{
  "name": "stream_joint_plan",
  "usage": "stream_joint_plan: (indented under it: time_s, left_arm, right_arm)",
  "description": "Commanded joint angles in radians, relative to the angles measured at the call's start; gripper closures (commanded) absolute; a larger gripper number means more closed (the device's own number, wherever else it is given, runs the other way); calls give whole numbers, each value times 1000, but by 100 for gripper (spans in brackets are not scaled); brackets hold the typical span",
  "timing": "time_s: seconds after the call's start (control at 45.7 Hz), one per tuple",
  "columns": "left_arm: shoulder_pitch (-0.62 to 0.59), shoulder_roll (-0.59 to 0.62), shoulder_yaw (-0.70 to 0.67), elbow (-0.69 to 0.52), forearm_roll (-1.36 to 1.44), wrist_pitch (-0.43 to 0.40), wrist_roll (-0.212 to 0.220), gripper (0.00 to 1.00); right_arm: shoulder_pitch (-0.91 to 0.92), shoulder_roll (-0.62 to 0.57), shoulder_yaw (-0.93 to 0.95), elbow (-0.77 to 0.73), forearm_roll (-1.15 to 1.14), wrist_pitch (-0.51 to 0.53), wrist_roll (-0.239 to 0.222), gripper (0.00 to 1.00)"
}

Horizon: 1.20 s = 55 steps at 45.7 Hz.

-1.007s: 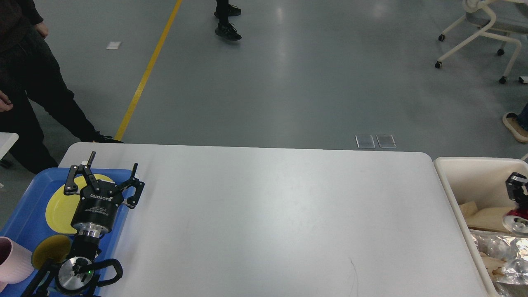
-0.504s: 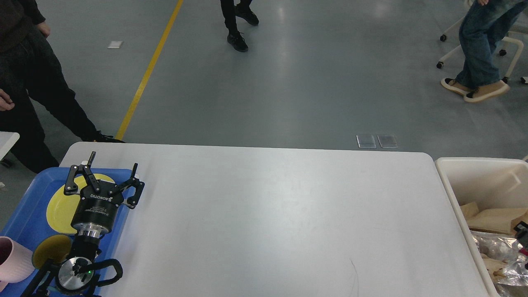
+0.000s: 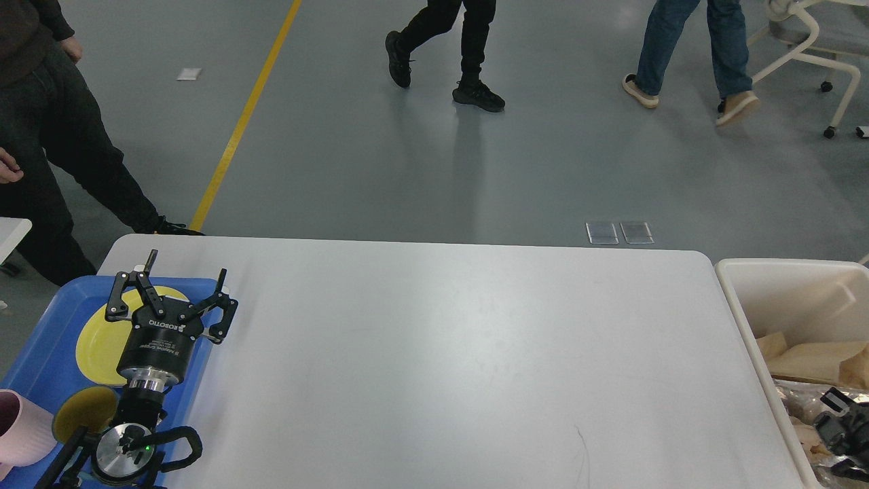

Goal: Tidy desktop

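The desktop [image 3: 441, 353] is a wide white tabletop with rounded corners, and its surface is bare. My left gripper [image 3: 187, 265] hovers at its left edge, over the far right corner of a blue tray [image 3: 41, 339]. It is open, with nothing between its fingers. My right gripper [image 3: 838, 424] shows only as a small dark shape low inside the cream bin [image 3: 781, 272] at the right edge. Its fingers cannot be told apart.
The blue tray carries a yellow plate [image 3: 95, 346], a smaller yellow dish [image 3: 78, 411] and a pink cup [image 3: 20, 428]. The bin holds brown paper [image 3: 808, 360] and crumpled foil. A person [image 3: 41, 136] stands by the far left corner; others walk beyond.
My right gripper has sunk from the upper part of the bin down to the frame's bottom right corner. The left arm has stayed still. People have walked across the floor behind.
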Motion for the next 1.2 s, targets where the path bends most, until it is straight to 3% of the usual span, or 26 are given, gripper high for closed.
stream_joint_plan:
  time_s: [0.0,0.35,0.482,0.745,0.92,1.073,1.182]
  left_arm:
    - [0,0,0,0,0,-1,0,4]
    - [0,0,0,0,0,-1,0,4]
    - [0,0,0,0,2,-1,0,4]
    - [0,0,0,0,0,1,0,4]
    - [-1,0,0,0,0,-1,0,4]
    - [0,0,0,0,0,-1,0,4]
    - [0,0,0,0,0,1,0,4]
  right_arm:
    - [-13,11,1,4,0,-2,0,0]
    - [0,5,6,-1,6,-2,1,0]
    - [63,-29,96,-3,17,0,1,0]
    - [321,-153,573,34,11,3,3,0]
    - [468,-210,708,226,8,6,41,0]
    - [450,-227,1152,376,3,15,132,0]
    - [295,-195,1456,514,-9,31,146,0]
